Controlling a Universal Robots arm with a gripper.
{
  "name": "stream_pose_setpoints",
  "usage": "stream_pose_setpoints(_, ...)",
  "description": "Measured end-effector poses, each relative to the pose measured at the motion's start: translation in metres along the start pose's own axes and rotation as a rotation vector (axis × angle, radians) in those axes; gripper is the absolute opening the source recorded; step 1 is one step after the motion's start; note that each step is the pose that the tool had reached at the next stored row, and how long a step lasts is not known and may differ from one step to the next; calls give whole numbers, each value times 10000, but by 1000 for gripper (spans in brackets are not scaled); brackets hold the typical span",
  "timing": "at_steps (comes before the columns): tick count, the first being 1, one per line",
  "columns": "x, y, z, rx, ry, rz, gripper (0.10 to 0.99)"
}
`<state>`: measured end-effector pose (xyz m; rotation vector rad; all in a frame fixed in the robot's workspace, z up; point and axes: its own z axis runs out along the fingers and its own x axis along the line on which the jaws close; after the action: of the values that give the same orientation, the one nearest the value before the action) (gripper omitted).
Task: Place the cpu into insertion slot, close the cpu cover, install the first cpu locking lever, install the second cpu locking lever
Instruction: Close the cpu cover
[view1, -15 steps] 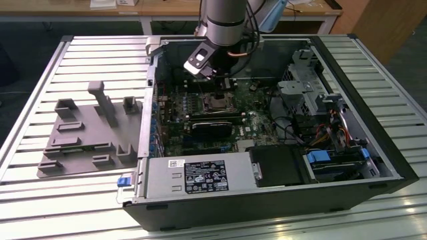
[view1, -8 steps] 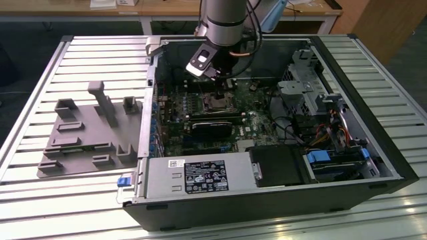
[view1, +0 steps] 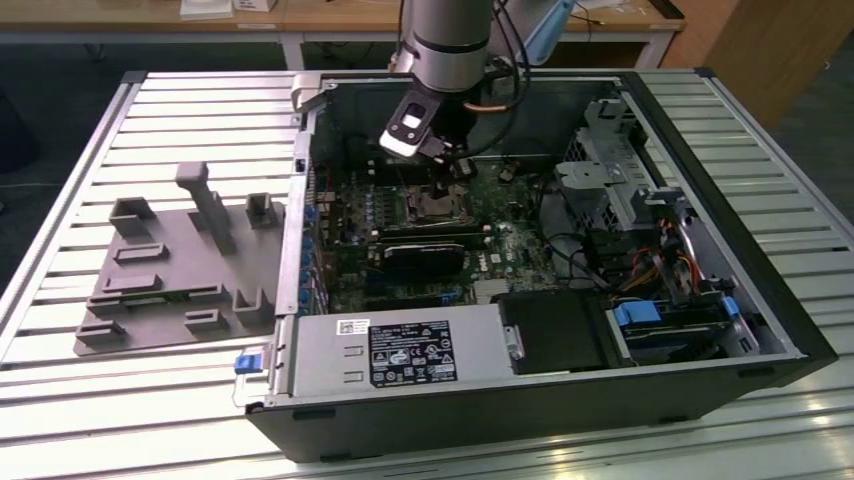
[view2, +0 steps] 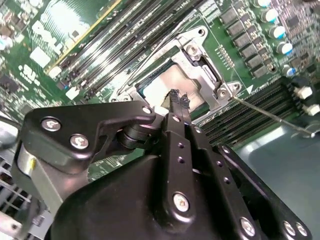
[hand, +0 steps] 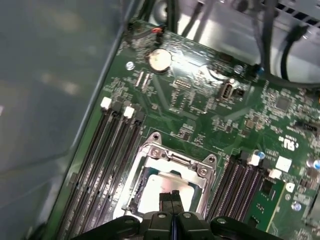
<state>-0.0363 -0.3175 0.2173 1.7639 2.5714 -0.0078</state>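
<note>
Over the slot (view1: 431, 207), the pincer (hand: 170, 196) hangs with its tips clenched together and nothing seen between them. The tips stand at or just above the cpu (hand: 150, 195); whether they touch it cannot be told. The cpu lies inside the slot, its grey top showing through the cut-out of the cover (hand: 172, 159), which appears laid down around it. Beside the slot a thin lever (view2: 270, 116) juts out over the board (hand: 200, 100), apparently unlatched.

Risks, as judged:
- Closed tips bearing on the cpu could scrape or shift it and, should it sit askew, bend the contacts beneath.
- The free lever could catch on the pincer.
- A cover not lying flat would resist latching.

Hidden or unclear:
- The slot's near edge lies behind the pincer body in both wrist views.
- The contacts under the cpu are covered.
- How the lever's far end sits is hard to make out.
</note>
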Motion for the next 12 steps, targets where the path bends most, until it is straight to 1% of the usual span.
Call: stream_pose_setpoints(12,0,0,2,-44,15,-2067,102)
